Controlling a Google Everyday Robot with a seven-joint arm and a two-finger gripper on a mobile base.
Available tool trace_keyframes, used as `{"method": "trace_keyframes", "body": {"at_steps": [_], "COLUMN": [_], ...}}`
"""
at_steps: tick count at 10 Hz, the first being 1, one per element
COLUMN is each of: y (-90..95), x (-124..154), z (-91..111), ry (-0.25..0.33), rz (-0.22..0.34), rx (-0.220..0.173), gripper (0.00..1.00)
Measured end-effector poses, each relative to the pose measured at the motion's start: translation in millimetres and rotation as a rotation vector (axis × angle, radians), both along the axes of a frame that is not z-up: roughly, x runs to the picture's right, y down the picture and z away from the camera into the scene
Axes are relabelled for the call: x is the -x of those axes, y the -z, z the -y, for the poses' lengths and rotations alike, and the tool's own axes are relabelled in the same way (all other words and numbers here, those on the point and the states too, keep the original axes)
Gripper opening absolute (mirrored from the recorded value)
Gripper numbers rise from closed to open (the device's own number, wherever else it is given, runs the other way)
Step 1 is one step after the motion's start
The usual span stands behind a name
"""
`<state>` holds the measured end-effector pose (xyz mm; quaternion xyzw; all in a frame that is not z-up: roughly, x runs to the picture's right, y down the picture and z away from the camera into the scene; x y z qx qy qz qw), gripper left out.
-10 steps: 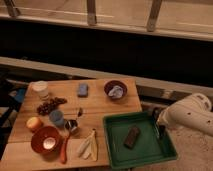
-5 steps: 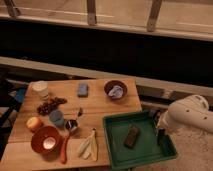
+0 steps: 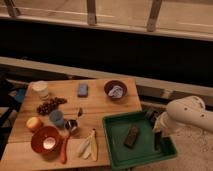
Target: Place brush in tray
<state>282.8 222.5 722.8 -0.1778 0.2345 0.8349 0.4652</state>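
The green tray [image 3: 119,148] sits at the table's front right corner. A small brown block [image 3: 132,136] lies in its middle. My gripper [image 3: 155,128], at the end of the white arm [image 3: 187,118], hangs over the tray's right side. It is opening. One black finger points down inside the tray's right side.
The wooden table [image 3: 97,104] holds a brown bowl [image 3: 115,90] with a white item, a blue sponge [image 3: 83,90], a white cup [image 3: 40,89], grapes [image 3: 50,106], an orange fruit [image 3: 33,123], a blue cup [image 3: 56,118], an orange bowl [image 3: 46,140], an orange-handled utensil [image 3: 64,150] and yellowish pieces [image 3: 89,146].
My gripper has come down and slightly forward over the tray's right side, and is now opening. Nothing on the table has moved.
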Motion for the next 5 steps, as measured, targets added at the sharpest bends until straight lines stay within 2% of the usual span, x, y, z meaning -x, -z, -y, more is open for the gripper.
{"method": "trace_keyframes", "body": {"at_steps": [5], "y": [-0.4], "x": [1.6], "z": [0.4], "ry": [0.002], "rz": [0.003], "rx": [0.0], "gripper": [0.78]}}
